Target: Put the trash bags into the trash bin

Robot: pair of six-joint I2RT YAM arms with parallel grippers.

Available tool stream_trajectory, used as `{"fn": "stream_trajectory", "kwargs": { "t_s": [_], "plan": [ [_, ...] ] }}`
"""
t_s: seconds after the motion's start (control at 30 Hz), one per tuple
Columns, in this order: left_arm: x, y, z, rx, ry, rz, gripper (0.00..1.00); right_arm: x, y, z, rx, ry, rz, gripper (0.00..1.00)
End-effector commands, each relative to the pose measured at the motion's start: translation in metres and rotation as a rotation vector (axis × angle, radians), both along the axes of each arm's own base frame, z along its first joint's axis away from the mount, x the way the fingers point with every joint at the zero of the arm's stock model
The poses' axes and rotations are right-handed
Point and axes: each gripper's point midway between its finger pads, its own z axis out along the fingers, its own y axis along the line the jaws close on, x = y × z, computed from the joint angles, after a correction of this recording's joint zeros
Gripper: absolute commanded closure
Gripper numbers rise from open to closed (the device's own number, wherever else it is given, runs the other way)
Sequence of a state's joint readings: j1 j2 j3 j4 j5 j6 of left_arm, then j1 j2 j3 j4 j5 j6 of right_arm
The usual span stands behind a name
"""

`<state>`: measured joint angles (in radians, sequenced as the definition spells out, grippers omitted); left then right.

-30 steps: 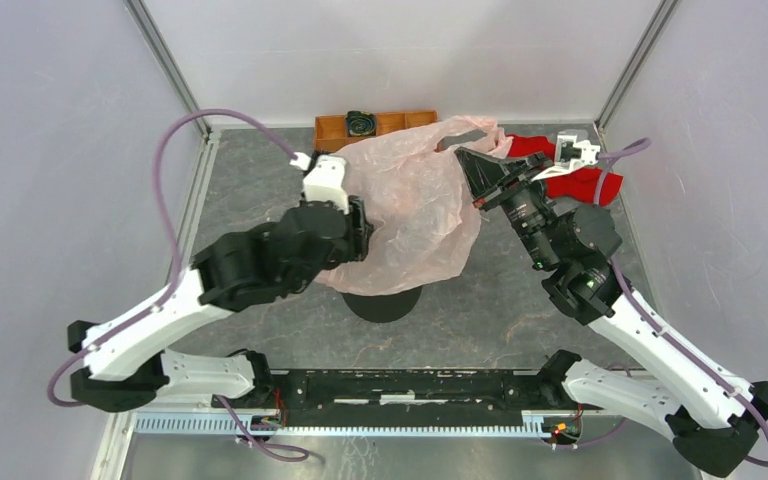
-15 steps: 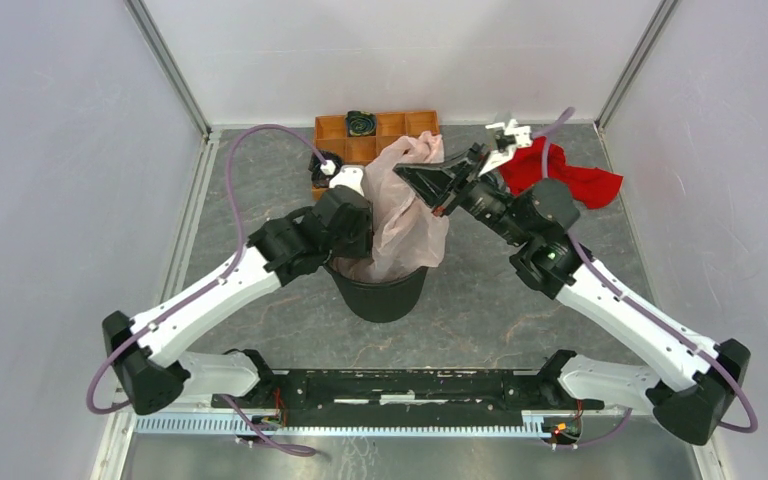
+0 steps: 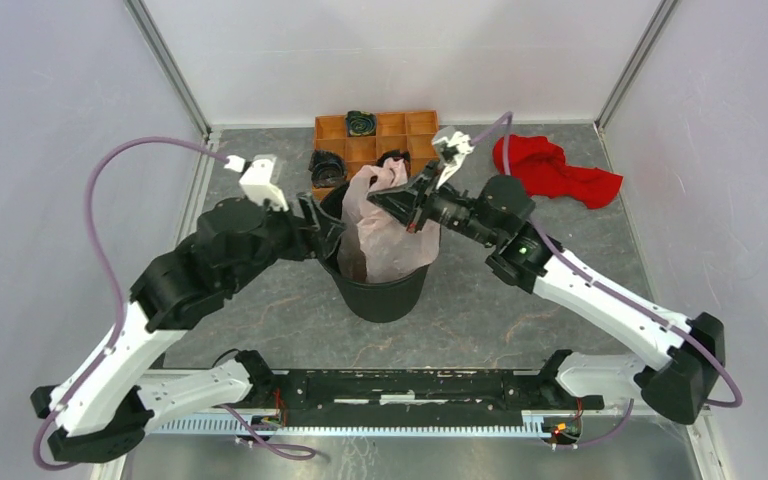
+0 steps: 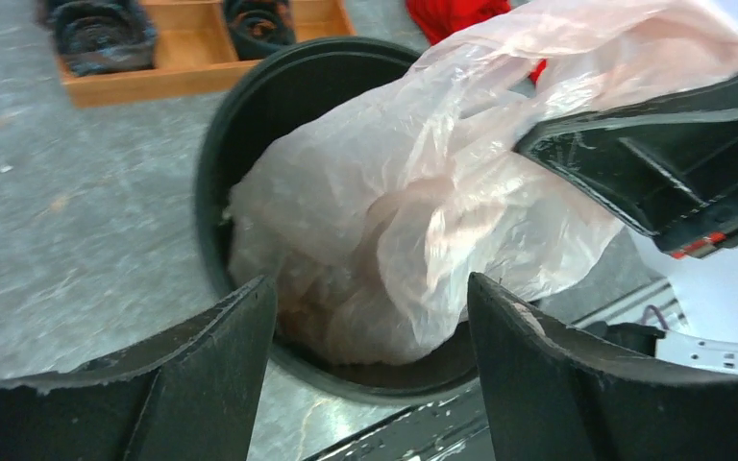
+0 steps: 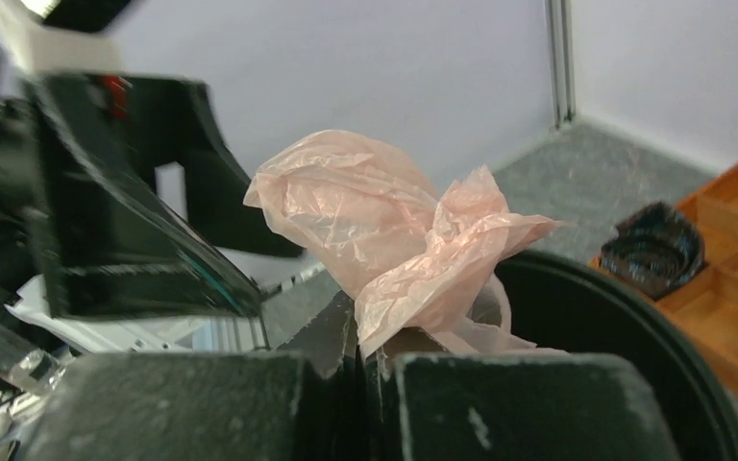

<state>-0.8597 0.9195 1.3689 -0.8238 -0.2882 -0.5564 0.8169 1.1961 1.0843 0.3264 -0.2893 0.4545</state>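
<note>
The pale pink trash bag (image 3: 385, 230) is bunched up and stands partly inside the round black trash bin (image 3: 380, 296), its top sticking above the rim. My right gripper (image 3: 397, 206) is shut on the bag's upper part over the bin; in the right wrist view the film (image 5: 413, 250) rises from between the closed jaws (image 5: 365, 360). My left gripper (image 3: 322, 222) is open and empty at the bin's left rim. In the left wrist view the bag (image 4: 413, 211) fills the bin (image 4: 250, 115) beyond the spread fingers (image 4: 211, 375).
An orange compartment tray (image 3: 378, 135) holding dark rolled items stands behind the bin. A bright red cloth (image 3: 552, 170) lies at the back right. Grey walls and metal posts surround the table.
The right gripper has moved left and down, pushing the bag into the bin. The left gripper has let go of the bag and drawn back to the left, open.
</note>
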Motion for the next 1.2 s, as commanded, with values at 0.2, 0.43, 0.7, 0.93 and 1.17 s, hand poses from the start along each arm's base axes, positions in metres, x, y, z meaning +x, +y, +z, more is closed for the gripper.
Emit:
{"fn": "stream_trajectory", "kwargs": {
  "t_s": [0.2,0.43,0.7,0.93,1.17],
  "plan": [
    [0.011,0.07,-0.069,0.228,0.083,0.35,0.22,0.019,0.013,-0.065,-0.166,0.117,-0.065,0.99],
    [0.015,0.018,-0.065,0.051,0.051,0.167,0.33,0.011,-0.02,-0.045,-0.109,0.07,-0.156,0.99],
    [0.016,-0.045,-0.088,0.012,0.145,-0.044,0.45,0.004,-0.039,-0.049,-0.114,0.066,-0.198,0.99],
    [0.017,-0.035,-0.079,0.062,0.124,-0.031,0.38,0.0,-0.057,-0.057,-0.151,0.052,-0.247,0.99],
    [0.001,-0.001,-0.015,0.028,0.018,-0.006,0.09,0.001,-0.065,-0.058,-0.157,0.013,-0.276,0.98]
  ]
}}
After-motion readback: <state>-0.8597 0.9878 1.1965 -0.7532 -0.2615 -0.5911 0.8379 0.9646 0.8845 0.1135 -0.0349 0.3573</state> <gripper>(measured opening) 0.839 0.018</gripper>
